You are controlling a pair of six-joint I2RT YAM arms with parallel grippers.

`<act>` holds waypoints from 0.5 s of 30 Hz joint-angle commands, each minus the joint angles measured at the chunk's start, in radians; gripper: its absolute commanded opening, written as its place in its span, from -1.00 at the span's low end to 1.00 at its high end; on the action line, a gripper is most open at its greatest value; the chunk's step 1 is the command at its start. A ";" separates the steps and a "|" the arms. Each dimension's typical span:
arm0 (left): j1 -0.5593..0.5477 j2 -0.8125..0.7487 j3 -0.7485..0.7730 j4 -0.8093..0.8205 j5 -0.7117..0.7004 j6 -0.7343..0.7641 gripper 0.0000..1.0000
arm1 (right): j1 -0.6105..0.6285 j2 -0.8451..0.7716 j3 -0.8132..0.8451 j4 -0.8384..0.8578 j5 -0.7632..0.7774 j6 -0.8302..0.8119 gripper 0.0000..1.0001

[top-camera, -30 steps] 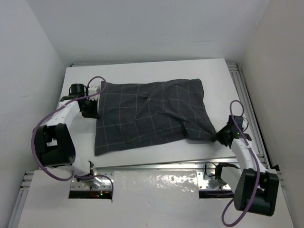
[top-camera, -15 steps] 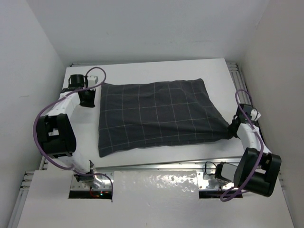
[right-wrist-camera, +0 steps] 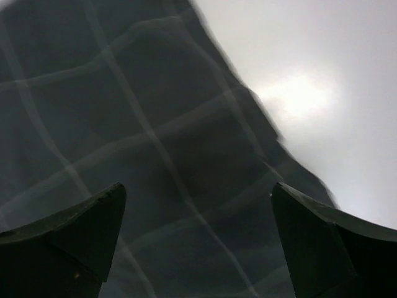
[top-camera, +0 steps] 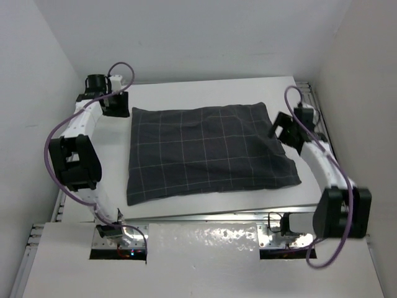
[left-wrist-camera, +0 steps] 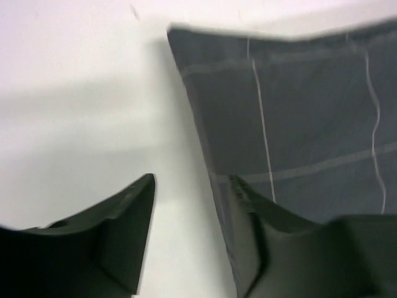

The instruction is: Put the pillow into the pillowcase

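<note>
The dark grey checked pillowcase (top-camera: 208, 152) lies flat and smooth across the middle of the white table, and it looks filled. The pillow itself is hidden. Off the case's far left corner, my left gripper (top-camera: 116, 104) stands open. In the left wrist view that gripper (left-wrist-camera: 192, 178) shows bare table between its fingers, and the case's edge (left-wrist-camera: 298, 112) runs beside the right finger. My right gripper (top-camera: 284, 131) hovers over the case's right edge, short of the far corner. From the right wrist view it (right-wrist-camera: 198, 186) is wide open above the cloth (right-wrist-camera: 124, 112), holding nothing.
White walls close in on the table (top-camera: 205, 90) at the back and both sides. A metal rail (top-camera: 308, 99) runs along the right edge and another along the front (top-camera: 205, 215). Purple cables loop off both arms.
Both grippers have let go of the pillowcase corners and opened. The left arm moved toward the far left corner, the right arm swung up toward the far right. The case has settled flat.
</note>
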 commanded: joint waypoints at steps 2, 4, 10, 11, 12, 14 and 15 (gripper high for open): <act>0.008 0.108 0.121 -0.008 0.036 -0.080 0.03 | 0.070 0.274 0.237 0.103 -0.087 0.125 0.95; 0.008 0.160 0.161 -0.014 0.039 -0.086 0.10 | 0.078 0.412 0.333 0.141 -0.043 0.175 0.98; -0.030 0.255 0.224 0.012 0.059 -0.120 0.22 | 0.078 0.759 0.639 0.149 -0.001 0.221 0.98; -0.033 0.272 0.225 0.016 0.060 -0.126 0.23 | 0.078 0.801 0.677 0.147 -0.012 0.227 0.98; -0.036 0.281 0.227 0.026 0.057 -0.129 0.24 | 0.079 0.880 0.752 0.125 -0.015 0.238 0.98; -0.041 0.317 0.242 0.024 0.057 -0.135 0.24 | 0.082 0.974 0.830 0.094 0.002 0.258 0.98; -0.044 0.330 0.248 0.023 0.060 -0.138 0.23 | 0.082 0.997 0.845 0.095 0.007 0.263 0.98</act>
